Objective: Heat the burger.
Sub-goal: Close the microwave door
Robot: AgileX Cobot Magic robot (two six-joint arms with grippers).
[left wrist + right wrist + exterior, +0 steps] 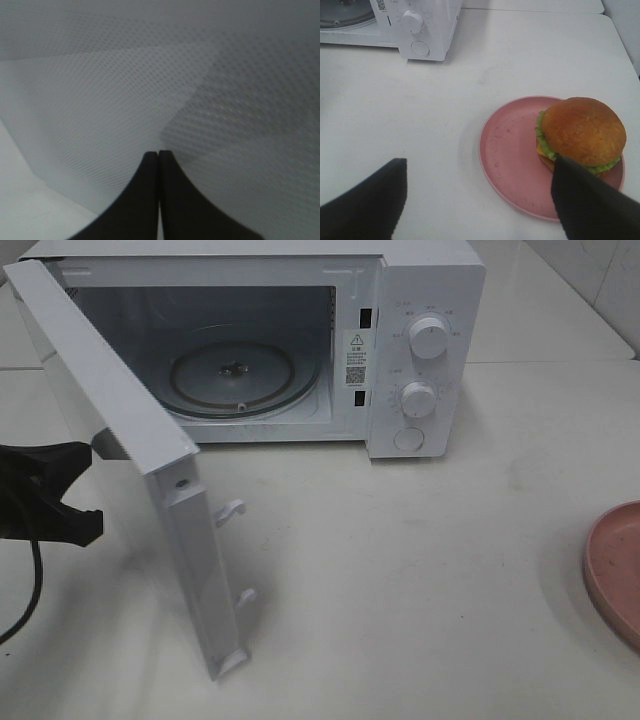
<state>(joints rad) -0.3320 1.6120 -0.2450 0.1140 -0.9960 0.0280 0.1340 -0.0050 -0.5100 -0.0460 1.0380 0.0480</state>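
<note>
Item: I see a round burger with a glossy golden-brown bun.
Layers: from my right wrist view, frilly green lettuce and a bit of yellow cheese show under the top bun.
Pose: upright, whole.
Place: it sits on a flat pink round plate, off-centre, toward one rim.

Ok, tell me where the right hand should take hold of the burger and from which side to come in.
Grip the burger across its middle layers, one finger on each flank, coming down from above. It sits upright on the pink plate, near one rim, so a low sideways approach would probably hit the plate. The right hand is already open wide, though one finger overlaps the burger's edge in its wrist view.
</note>
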